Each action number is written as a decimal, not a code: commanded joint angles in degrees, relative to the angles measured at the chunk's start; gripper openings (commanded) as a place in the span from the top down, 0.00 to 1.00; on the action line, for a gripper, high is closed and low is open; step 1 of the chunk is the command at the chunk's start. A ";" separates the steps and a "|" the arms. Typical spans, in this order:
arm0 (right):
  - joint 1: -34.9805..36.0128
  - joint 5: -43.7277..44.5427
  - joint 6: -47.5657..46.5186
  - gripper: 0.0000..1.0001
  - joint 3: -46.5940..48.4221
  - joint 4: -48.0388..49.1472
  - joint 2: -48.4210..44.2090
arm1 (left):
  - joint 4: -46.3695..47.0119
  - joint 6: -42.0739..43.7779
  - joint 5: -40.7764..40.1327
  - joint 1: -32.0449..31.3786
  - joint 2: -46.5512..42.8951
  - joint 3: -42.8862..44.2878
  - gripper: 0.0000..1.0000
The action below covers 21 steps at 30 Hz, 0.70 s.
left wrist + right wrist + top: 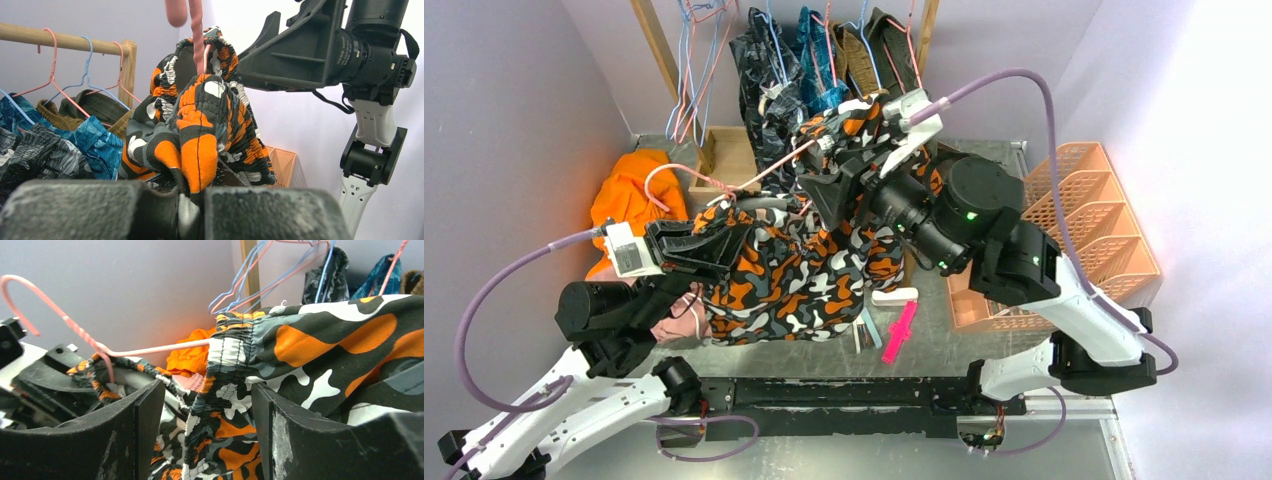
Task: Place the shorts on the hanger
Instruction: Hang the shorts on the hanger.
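Note:
The orange, black and white camouflage shorts (814, 280) hang raised above the table, threaded on the pink wire hanger (769, 168). My left gripper (699, 250) is shut on a fold of the shorts (200, 130); the fabric is pinched between its pads (192, 200). My right gripper (824, 190) stands open at the other end. In the right wrist view the elastic waistband (227, 355) hangs loose between its spread fingers (207, 395), with a gap on the left side. The hanger's arm (150, 349) runs into the waistband and its hook curves up at the left.
A wooden rail (656, 40) at the back carries blue and pink hangers and several garments (769, 80). An orange cloth (629, 195) lies at the left. Orange baskets (1084, 230) stand at the right. A pink clip (900, 330) and a white object (894, 296) lie near the front.

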 commanded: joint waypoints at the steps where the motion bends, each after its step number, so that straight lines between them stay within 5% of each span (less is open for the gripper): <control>1: 0.14 7.01 0.83 0.36 1.72 1.32 1.57 | 2.16 -0.36 -0.71 0.09 -0.50 0.21 0.93; 8: 0.12 0.58 0.80 0.99 2.72 2.17 2.63 | -0.96 -0.28 0.23 0.13 -0.20 0.74 0.93; 15: 0.11 -17.59 3.68 1.00 14.61 -6.69 9.79 | -3.27 -0.33 1.08 0.11 1.11 1.52 0.93; 21: 0.11 -20.53 3.48 1.00 16.67 -21.03 14.69 | -6.19 1.03 2.05 0.06 0.14 2.97 0.93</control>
